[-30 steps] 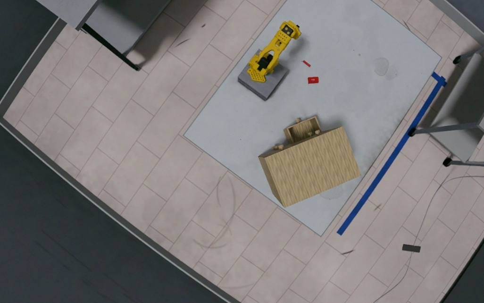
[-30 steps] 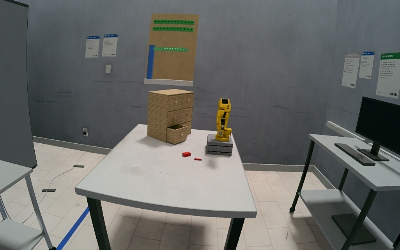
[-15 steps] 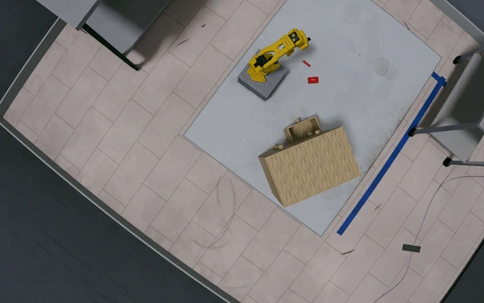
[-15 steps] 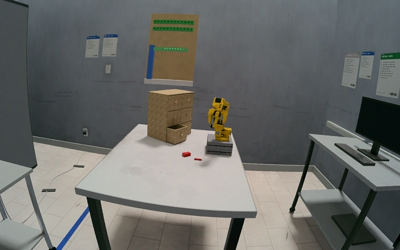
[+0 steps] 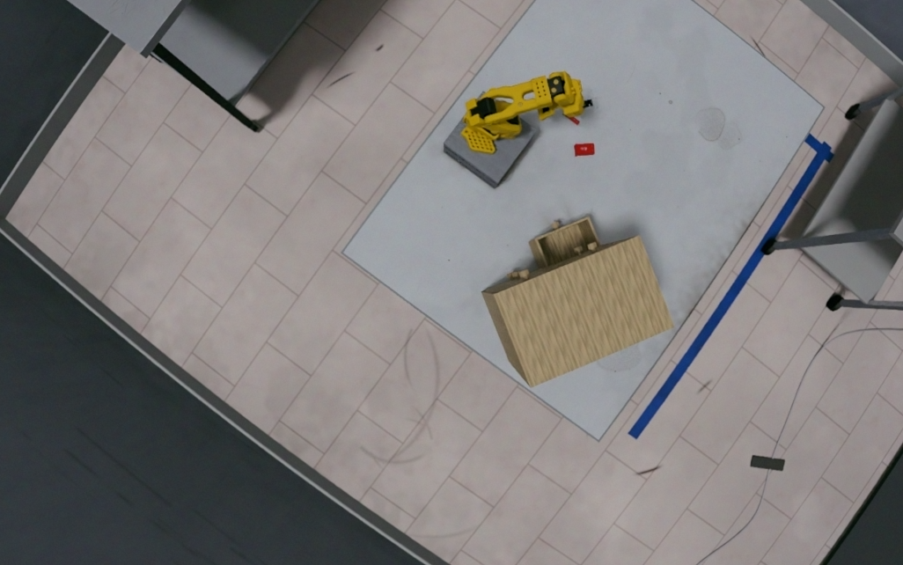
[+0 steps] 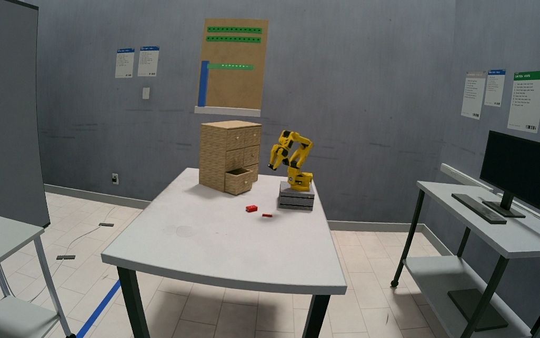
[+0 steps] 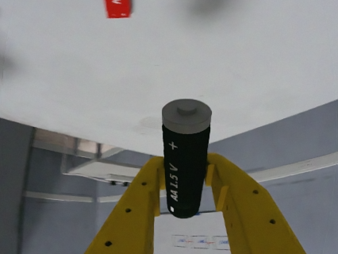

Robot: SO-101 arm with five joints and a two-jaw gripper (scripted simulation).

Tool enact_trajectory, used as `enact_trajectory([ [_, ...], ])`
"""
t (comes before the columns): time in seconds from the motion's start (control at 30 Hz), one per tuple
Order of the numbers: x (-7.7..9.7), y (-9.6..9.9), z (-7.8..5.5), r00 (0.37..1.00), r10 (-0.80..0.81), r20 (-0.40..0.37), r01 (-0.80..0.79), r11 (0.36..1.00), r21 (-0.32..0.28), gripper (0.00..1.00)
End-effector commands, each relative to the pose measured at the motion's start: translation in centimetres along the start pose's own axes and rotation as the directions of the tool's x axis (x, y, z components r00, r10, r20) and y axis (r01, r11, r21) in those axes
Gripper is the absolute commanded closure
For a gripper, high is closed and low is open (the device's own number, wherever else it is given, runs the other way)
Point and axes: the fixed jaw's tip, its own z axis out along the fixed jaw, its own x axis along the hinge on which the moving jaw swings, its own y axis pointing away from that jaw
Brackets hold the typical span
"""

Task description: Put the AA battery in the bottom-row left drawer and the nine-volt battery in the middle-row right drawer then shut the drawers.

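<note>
AA battery [image 5: 588, 103] [image 7: 186, 159] clamped in gripper [image 5: 587, 104] [image 6: 270, 165] [image 7: 186, 171], above tabletop [image 5: 665, 166] [image 6: 222, 242]. Likely light, stiff, slick round can; could roll in pinch. Mid-body hold looks better than exposed terminal end. Bottom-left drawer [image 5: 540, 256] [image 6: 238, 184] open.

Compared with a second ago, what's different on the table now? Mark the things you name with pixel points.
The arm [image 5: 525, 99] [image 6: 304, 149] has swung toward the chest [image 5: 585, 310] [image 6: 212, 153], carrying its gripper [image 5: 587, 103] [image 6: 270, 165] [image 7: 186, 171] along. The open drawer [image 5: 539, 254] [image 6: 238, 184], the red block [image 5: 583, 150] [image 6: 251, 208] [image 7: 118, 8] and the thin red piece [image 5: 573, 121] [image 6: 267, 215] stayed put. The AA battery [image 7: 186, 159] is gripped now; I can't tell when it was taken.
</note>
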Motion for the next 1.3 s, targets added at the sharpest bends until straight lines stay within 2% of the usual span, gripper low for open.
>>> enact_trajectory([
  [0.0, -0.3, 1.1, 0.0, 0.999, 0.04, 0.008, -0.04, 0.999, -0.029, 1.0],
  [0.23, -0.7, 4.3, -0.3, 0.98, 0.197, -0.007, -0.196, 0.973, -0.121, 1.0],
  [0.5, -1.8, 7.9, -1.0, 0.929, 0.367, -0.042, -0.367, 0.904, -0.22, 1.0],
  [0.57, -1.8, 7.9, -1.0, 0.929, 0.367, -0.042, -0.367, 0.904, -0.22, 1.0],
  [0.8, -3.2, 10.7, -1.9, 0.86, 0.503, -0.087, -0.504, 0.811, -0.298, 1.0],
  [1.03, -5.0, 13.1, -3.1, 0.771, 0.621, -0.143, -0.624, 0.691, -0.365, 1.0],
  [1.13, -5.3, 13.4, -3.3, 0.756, 0.636, -0.152, -0.64, 0.671, -0.374, 1.0],
  [1.27, -6.6, 14.6, -4.1, 0.696, 0.693, -0.189, -0.698, 0.59, -0.406, 1.0],
])
